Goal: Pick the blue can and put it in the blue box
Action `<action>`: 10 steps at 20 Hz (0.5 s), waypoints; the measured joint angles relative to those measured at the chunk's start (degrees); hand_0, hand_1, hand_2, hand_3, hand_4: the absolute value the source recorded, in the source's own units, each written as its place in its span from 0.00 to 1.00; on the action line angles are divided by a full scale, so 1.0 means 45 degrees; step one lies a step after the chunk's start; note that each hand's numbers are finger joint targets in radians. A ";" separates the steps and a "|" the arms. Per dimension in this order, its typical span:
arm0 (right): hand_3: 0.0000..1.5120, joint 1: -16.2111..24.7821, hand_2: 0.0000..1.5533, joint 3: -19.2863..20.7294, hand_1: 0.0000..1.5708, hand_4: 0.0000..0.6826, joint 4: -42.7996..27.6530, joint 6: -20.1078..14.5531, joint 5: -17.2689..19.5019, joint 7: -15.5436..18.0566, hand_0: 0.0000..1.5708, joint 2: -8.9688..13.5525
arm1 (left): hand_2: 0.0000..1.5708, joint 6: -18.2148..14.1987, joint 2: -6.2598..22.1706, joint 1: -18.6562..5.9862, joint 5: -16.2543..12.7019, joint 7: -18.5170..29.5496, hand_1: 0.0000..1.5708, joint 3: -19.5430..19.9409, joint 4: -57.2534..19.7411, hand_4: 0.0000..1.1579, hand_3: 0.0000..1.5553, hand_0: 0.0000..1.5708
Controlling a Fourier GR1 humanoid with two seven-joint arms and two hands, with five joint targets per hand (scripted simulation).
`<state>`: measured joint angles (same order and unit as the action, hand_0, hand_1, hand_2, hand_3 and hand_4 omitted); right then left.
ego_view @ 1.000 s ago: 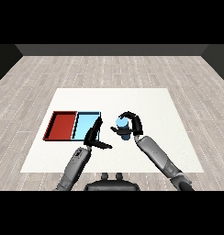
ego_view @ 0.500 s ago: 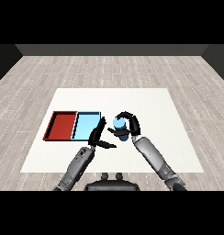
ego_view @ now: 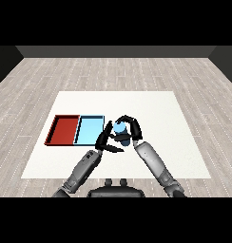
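Grey wood-plank flooring surrounds a white table, and I am looking down across it from the head view. Near the table's left edge, 2 trays lie side by side and touching: a red tray on the outside and a light blue tray on the inside, toward the table's middle.

My right hand is curled round the blue can, grasping it upright, just beside the blue tray's right rim and slightly toward the table's near edge. My left hand hangs released, fingers straight, holding nothing, right next to the can on its left side. I cannot tell whether those fingers touch the can.

To do this step well, I judge that I should carry the can leftward with its base above the tray rim, keep it upright, and bring it over the tray's bare middle before lowering. The left hand sits between the can and the tray, so I would draw it back toward the near edge first; otherwise the can may bump it. I would uncurl the right hand only once the can's base rests on the tray floor.

Compared with 0.5 seconds ago, the right hand and can have shifted left, closer to the blue tray. Against 1 second ago the shift is larger still. The left hand has moved right, toward the can, and both trays are unmoved.
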<state>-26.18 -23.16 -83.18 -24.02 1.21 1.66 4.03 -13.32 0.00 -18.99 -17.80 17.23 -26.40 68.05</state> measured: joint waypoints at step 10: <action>0.92 0.0243 0.94 -0.0132 0.93 0.91 -0.0048 0.0182 0.0439 0.0030 0.93 -0.0779 | 0.00 0.0535 0.0014 0.0022 0.0002 0.0372 0.00 0.0323 -0.0393 0.00 0.00 0.00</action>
<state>-25.08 -23.75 -83.40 -23.20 3.19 1.80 0.52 -10.91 0.06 -18.89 -17.79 18.91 -24.95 66.29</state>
